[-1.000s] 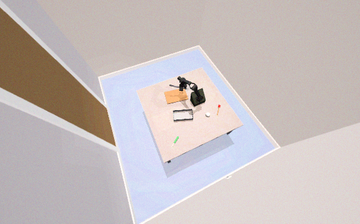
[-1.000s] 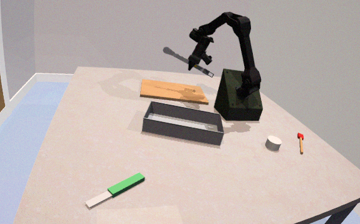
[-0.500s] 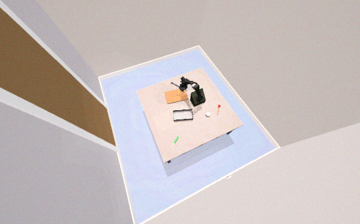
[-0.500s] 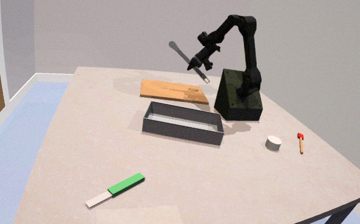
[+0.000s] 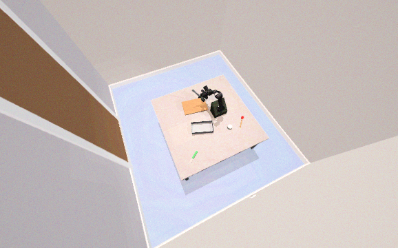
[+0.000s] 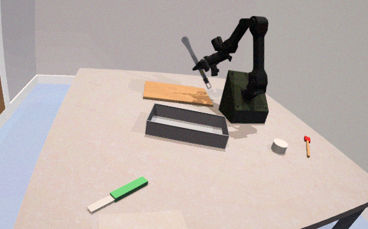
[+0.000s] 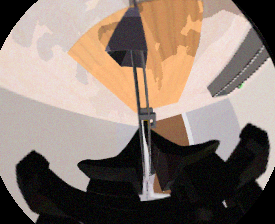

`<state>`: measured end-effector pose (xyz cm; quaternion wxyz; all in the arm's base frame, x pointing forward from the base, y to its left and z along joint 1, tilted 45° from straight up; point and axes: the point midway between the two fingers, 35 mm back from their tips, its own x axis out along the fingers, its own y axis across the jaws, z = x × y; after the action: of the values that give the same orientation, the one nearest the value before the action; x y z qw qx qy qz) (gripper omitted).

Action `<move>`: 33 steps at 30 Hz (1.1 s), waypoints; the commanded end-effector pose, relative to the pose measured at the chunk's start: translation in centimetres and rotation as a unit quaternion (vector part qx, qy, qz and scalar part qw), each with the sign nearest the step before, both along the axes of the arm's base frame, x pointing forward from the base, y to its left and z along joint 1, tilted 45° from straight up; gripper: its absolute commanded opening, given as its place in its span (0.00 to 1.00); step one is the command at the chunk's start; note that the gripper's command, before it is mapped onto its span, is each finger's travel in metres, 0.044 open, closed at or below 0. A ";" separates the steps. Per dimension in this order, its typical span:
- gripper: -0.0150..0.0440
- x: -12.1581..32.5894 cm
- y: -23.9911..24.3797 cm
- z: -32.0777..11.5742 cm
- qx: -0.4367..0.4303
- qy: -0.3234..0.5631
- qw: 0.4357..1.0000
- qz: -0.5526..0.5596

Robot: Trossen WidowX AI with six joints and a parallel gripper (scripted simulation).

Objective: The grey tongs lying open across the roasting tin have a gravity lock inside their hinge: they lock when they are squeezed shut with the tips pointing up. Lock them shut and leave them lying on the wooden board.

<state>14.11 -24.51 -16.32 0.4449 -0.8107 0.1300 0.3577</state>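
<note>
My gripper (image 5: 202,98) (image 6: 197,67) (image 7: 142,129) is shut on the grey tongs (image 5: 195,93) (image 6: 190,50) (image 7: 147,116), part way along their length. The tongs hang steeply tilted in the air. In the exterior view their broad rounded end points up and left, and the narrow end with a small square loop points down and right. Their arms look pressed together; the lock inside cannot be seen. The wooden board (image 5: 189,107) (image 6: 160,90) (image 7: 90,52) lies on the table below them with nothing on it. The roasting tin (image 5: 192,133) (image 6: 184,133) (image 7: 238,65) stands in front of the board, without the tongs.
The arm's dark base (image 5: 218,108) (image 6: 246,116) stands right of the board and tin. A white cylinder (image 5: 229,127) (image 6: 279,146) and a small red-headed hammer (image 5: 242,118) (image 6: 307,139) lie farther right. A green-handled knife (image 5: 194,154) (image 6: 129,189) lies at the front.
</note>
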 end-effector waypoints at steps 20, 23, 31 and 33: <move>0.00 -1.1 1.3 4.5 -0.097 -0.112 0.986 -0.082; 0.00 -1.1 1.3 4.5 -0.097 -0.112 0.986 -0.082; 0.00 -1.1 1.3 4.5 -0.097 -0.112 0.986 -0.082; 0.00 -1.1 1.3 4.5 -0.097 -0.112 0.986 -0.082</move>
<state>12.93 -22.99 -12.03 0.4064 -0.8693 0.1793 0.2170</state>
